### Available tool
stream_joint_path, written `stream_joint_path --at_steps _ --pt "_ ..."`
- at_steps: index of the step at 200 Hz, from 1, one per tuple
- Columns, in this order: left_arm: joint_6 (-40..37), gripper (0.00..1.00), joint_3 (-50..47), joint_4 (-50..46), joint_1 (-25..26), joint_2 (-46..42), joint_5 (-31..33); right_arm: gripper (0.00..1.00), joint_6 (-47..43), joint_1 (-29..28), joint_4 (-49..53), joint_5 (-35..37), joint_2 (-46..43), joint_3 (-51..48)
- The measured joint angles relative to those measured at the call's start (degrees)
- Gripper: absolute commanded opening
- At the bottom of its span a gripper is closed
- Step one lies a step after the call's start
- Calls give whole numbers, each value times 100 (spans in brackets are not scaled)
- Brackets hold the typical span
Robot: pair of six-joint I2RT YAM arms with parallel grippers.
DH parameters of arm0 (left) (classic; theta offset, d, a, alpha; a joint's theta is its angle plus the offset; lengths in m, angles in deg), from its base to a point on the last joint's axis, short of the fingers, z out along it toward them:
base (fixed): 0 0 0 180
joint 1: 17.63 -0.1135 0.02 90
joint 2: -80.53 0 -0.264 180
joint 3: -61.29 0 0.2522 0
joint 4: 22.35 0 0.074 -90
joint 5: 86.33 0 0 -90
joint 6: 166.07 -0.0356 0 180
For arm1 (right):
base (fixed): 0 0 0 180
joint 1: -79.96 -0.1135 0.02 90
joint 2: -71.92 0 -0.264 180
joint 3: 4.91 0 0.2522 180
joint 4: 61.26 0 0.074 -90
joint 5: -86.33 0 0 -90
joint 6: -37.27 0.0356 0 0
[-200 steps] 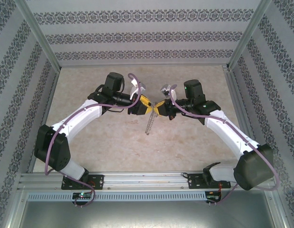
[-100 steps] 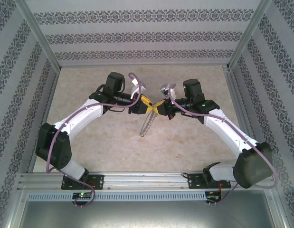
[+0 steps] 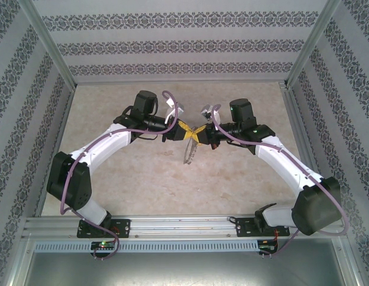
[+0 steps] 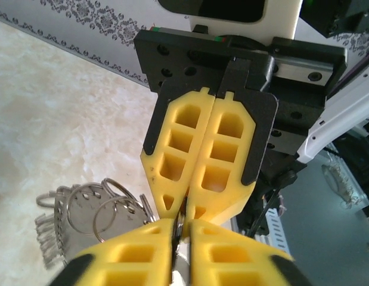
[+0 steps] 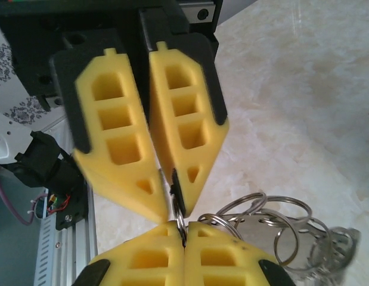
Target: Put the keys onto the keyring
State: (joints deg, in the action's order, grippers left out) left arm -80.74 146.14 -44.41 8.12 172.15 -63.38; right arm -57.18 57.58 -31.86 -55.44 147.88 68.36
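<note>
My two grippers meet tip to tip above the middle of the table. The left gripper [image 3: 183, 132] is closing and the right gripper [image 3: 199, 133] is shut on the same thin metal keyring [image 3: 188, 152], which hangs below them. In the left wrist view the keyring [image 4: 180, 228] runs edge-on between my left gripper [image 4: 179, 224], with the right gripper's yellow fingers [image 4: 202, 161] just above. In the right wrist view my right gripper [image 5: 184, 226] pinches the keyring [image 5: 180, 210]. Small silver split rings [image 5: 285, 229] and grey metal keys [image 4: 48, 238] hang from it.
The marbled tabletop [image 3: 130, 179] lies below the hanging bunch. Patterned walls [image 3: 184, 42] and a metal frame enclose the table. The aluminium rail [image 3: 184, 225] with both arm bases runs along the near edge.
The left gripper's jaws are closing on the keyring beside the right gripper. The hanging bunch has swung and now hangs shorter, closer under the fingertips.
</note>
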Motion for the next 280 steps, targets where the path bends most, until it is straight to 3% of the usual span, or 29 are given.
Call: stream_joint_path --at_steps 18,36,49,107,154,228,280 --pt "35 0 -4 22 -2 13 -17 0 7 4 7 2 0 0" --pt "87 0 -35 131 -2 17 -33 20 42 11 2 7 0 0" --pt "216 0 -142 385 0 13 -92 28 127 31 -22 52 -4 -2" --pt "1303 0 -1237 2476 11 -208 116 35 610 461 -654 -81 -501 -433" --pt "2124 0 -1478 3871 11 -310 264 42 1054 575 -1196 -197 -835 -815" --pt "2575 0 -1510 4531 11 -350 284 43 1523 533 -1788 -227 -841 -1029" --pt "2597 0 -1523 4566 11 -350 317 34 1635 485 -1899 -236 -844 -1029"
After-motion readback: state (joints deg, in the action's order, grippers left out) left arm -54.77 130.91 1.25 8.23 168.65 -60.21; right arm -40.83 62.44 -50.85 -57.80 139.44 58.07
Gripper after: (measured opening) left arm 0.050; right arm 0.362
